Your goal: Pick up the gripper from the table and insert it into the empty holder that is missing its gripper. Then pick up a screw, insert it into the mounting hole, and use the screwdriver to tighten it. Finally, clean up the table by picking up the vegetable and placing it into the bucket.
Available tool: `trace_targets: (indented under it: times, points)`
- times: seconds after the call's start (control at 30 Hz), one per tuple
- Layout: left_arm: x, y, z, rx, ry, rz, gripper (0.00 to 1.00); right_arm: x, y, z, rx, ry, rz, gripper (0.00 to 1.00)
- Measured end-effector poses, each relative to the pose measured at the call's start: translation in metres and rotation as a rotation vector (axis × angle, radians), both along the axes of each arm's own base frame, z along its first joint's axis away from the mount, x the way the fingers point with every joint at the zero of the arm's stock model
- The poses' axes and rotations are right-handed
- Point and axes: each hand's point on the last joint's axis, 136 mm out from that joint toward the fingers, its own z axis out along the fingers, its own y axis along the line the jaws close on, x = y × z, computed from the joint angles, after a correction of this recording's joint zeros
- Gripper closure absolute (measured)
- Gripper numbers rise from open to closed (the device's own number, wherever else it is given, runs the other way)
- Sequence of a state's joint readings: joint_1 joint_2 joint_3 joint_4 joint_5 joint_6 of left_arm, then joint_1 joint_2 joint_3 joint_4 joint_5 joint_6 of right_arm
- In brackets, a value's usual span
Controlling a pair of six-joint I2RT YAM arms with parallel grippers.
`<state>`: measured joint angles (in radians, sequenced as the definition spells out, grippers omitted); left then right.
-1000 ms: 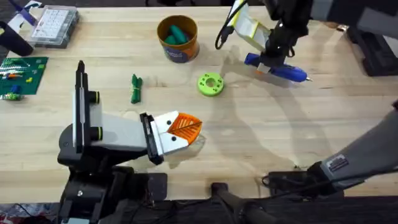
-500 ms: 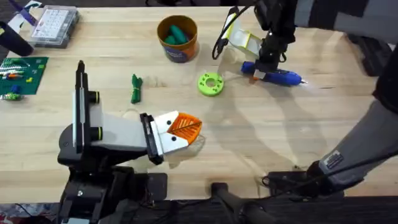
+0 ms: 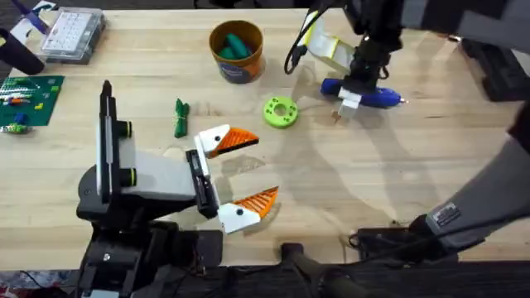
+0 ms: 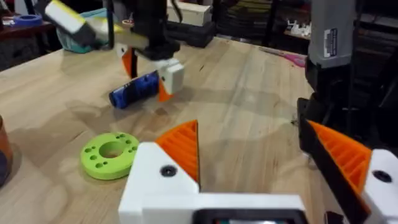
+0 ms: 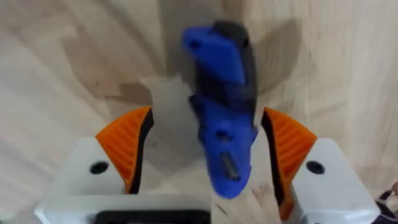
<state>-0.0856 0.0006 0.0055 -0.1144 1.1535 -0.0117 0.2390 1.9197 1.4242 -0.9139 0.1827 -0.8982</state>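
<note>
The blue screwdriver (image 3: 377, 96) lies on the table (image 3: 373, 174) at the back right. My right gripper (image 3: 352, 93) hangs over its rear end. In the right wrist view the screwdriver (image 5: 221, 99) sits between the orange pads (image 5: 127, 146) of the right gripper (image 5: 208, 146), which is open and clear of it on both sides. My left gripper (image 3: 267, 165) is open and holds nothing near the table's middle. The dark green vegetable (image 3: 180, 117) lies behind it to the left. The orange bucket (image 3: 236, 50) stands at the back centre. The loose gripper, holder and screw are out of view.
A lime green disc (image 3: 280, 112) with a hole rests between the bucket and the screwdriver. A clear parts box (image 3: 73, 33) and a green board (image 3: 29, 98) sit at the far left. Yellow-white pieces (image 3: 327, 45) belong to the right arm.
My left gripper has gone from shut to wide open. The right gripper and the screwdriver shifted slightly.
</note>
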Motion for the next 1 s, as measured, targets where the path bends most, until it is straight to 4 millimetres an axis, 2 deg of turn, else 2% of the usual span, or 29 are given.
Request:
trace_targets:
  times: [0.07, 0.13, 0.33, 0.4, 0.5, 0.63, 0.8, 0.93, 1.0]
  points:
    - [0.001, 0.000, 0.001, 0.000, -0.007, 0.007, 0.014, -0.008, 0.002, 0.016, 0.025, 0.001, -0.005, 0.006]
    - [0.006, 0.002, 0.006, -0.007, -0.025, 0.031, 0.014, -0.009, 0.006, 0.043, 0.064, -0.046, -0.015, 0.006]
    - [0.032, 0.015, 0.037, -0.103, -0.053, 0.204, 0.014, -0.001, 0.017, 0.139, 0.208, -0.313, -0.108, 0.006]
    - [0.039, 0.020, 0.045, -0.131, -0.060, 0.260, 0.014, -0.006, 0.019, 0.163, 0.255, -0.373, -0.133, 0.006]
    - [0.050, 0.029, 0.045, -0.154, -0.023, 0.339, 0.014, -0.015, 0.023, 0.190, 0.331, -0.439, -0.167, 0.005]
    - [0.064, 0.039, 0.054, -0.178, 0.022, 0.435, 0.014, -0.029, 0.032, 0.216, 0.443, -0.482, -0.209, 0.007]
    - [0.081, 0.049, 0.089, -0.180, 0.032, 0.517, 0.014, -0.047, 0.045, 0.242, 0.584, -0.500, -0.242, 0.004]
    - [0.103, 0.051, 0.112, -0.134, 0.086, 0.551, 0.014, -0.062, 0.047, 0.252, 0.638, -0.487, -0.282, 0.004]
    - [0.114, 0.051, 0.111, -0.086, 0.161, 0.569, 0.014, -0.072, 0.046, 0.252, 0.645, -0.465, -0.300, 0.004]
